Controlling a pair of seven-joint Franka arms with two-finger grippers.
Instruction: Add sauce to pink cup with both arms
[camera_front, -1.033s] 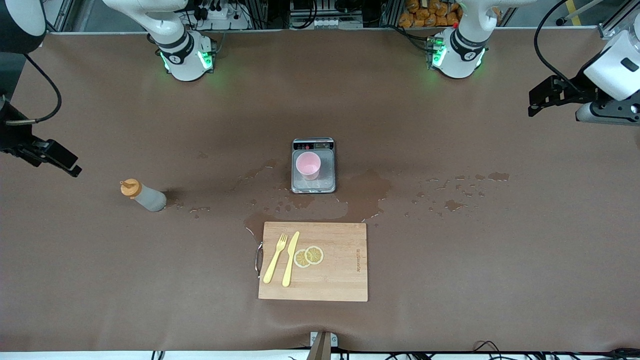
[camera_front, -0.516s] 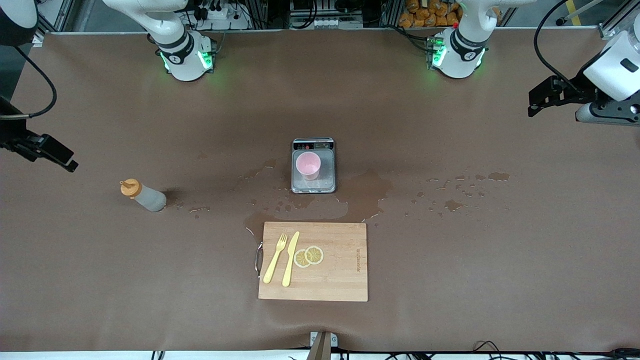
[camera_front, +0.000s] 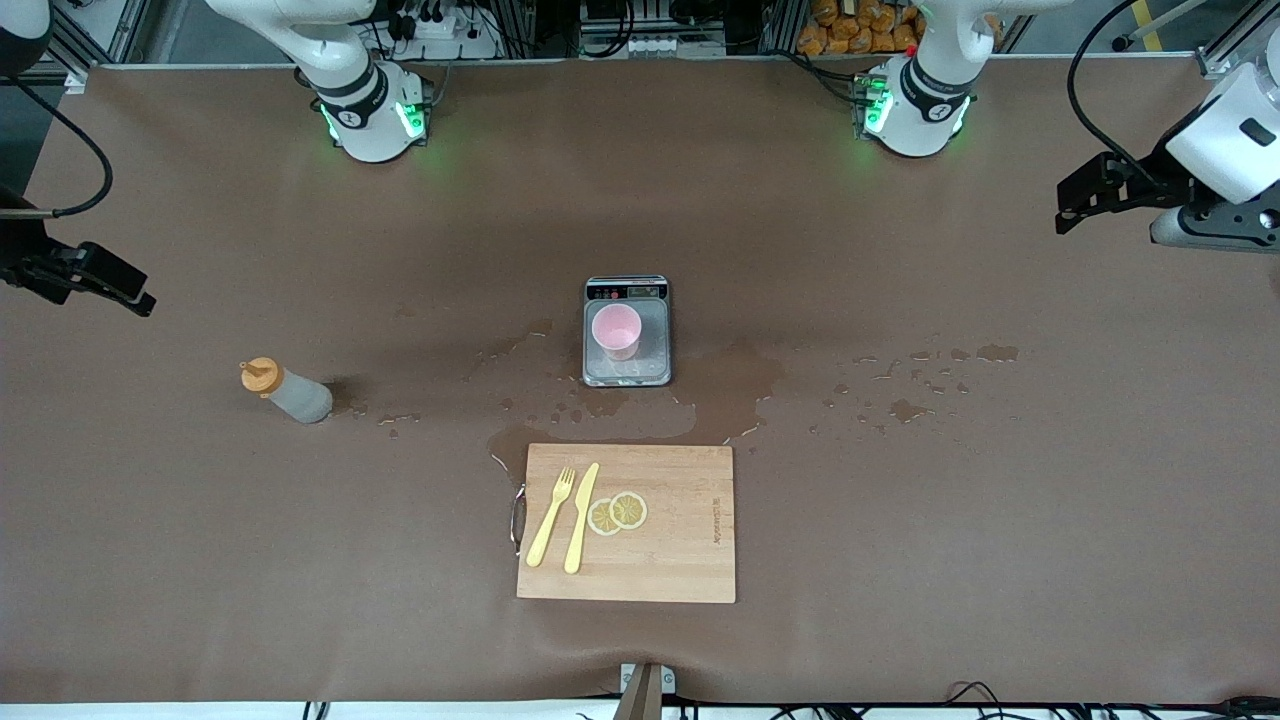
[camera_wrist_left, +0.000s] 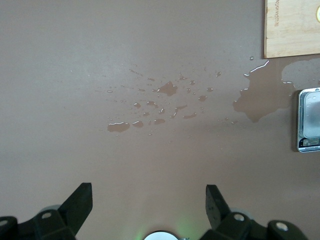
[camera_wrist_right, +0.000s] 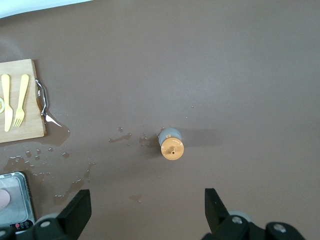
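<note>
Sauce bottle (camera_front: 283, 392) stands upright, well apart from the pink cup (camera_front: 616, 331) on the scale (camera_front: 627, 372). Right gripper (camera_front: 100, 285), released, has risen higher; left gripper (camera_front: 1095, 195) waits, fingers apart.

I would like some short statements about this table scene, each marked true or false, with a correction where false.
1. The pink cup stands on the kitchen scale. True.
2. The right gripper holds the sauce bottle. False: it is open, up over the table at the right arm's end, and the bottle stands alone.
3. A fork and a knife lie on the cutting board. True.
4. The left gripper is shut. False: its fingers are apart.
5. The cutting board lies farther from the front camera than the scale. False: nearer.
</note>
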